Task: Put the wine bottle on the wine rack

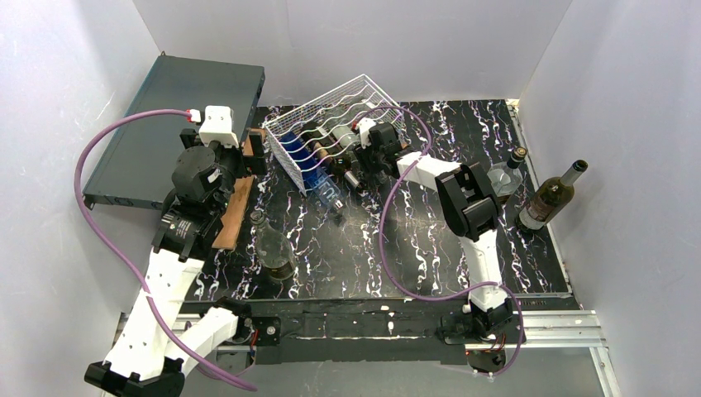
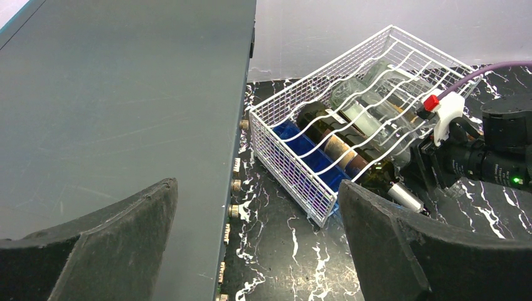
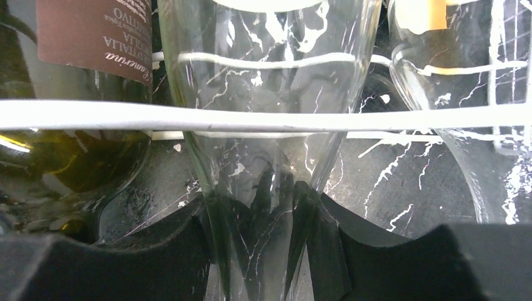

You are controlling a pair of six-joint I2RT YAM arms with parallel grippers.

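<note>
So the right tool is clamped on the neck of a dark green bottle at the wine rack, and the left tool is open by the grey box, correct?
Not quite: the right wrist view shows the right tool on a clear glass bottle, not a dark green one. It is at the wine rack, and the left tool is open by the grey box.

the wine rack (image 1: 343, 124) is thin white-coated wire; the wine bottle (image 3: 270, 125) clear glossy glass; the table (image 1: 430, 248) shiny black marble-look; the grey box (image 2: 113, 113) smooth and matt.
</note>
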